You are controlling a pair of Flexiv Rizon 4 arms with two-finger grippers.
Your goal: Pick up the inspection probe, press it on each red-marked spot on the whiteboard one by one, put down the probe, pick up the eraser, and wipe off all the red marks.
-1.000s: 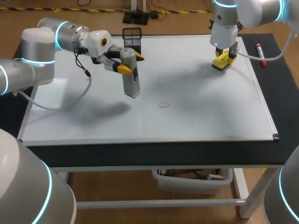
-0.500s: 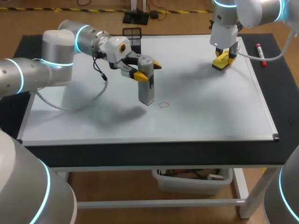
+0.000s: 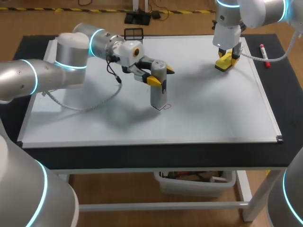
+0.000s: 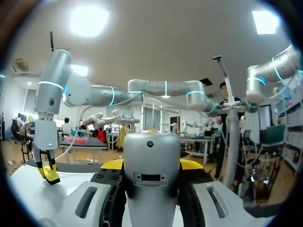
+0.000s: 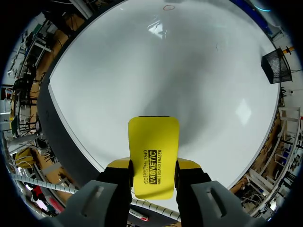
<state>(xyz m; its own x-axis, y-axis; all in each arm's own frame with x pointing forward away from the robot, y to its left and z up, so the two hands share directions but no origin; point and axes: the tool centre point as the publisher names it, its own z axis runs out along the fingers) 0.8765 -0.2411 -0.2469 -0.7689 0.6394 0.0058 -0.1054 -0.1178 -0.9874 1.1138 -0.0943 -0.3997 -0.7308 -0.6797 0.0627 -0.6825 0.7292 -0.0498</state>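
The left fingers pinch the smooth grey inspection probe; the left wrist view shows only its rounded top, the head view its tip at the red mark on the glossy whiteboard. The right fingers clamp the flat yellow eraser near the whiteboard's far right corner.

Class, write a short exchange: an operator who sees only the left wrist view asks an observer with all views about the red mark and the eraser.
Operator: My left end effector holds the probe. What is under its tip?
Observer: The head view shows a red mark on the whiteboard, right by the upright probe's lower end.
Operator: And where is the eraser?
Observer: The right wrist view shows it, yellow, between the fingers of the right end effector, above the whiteboard.
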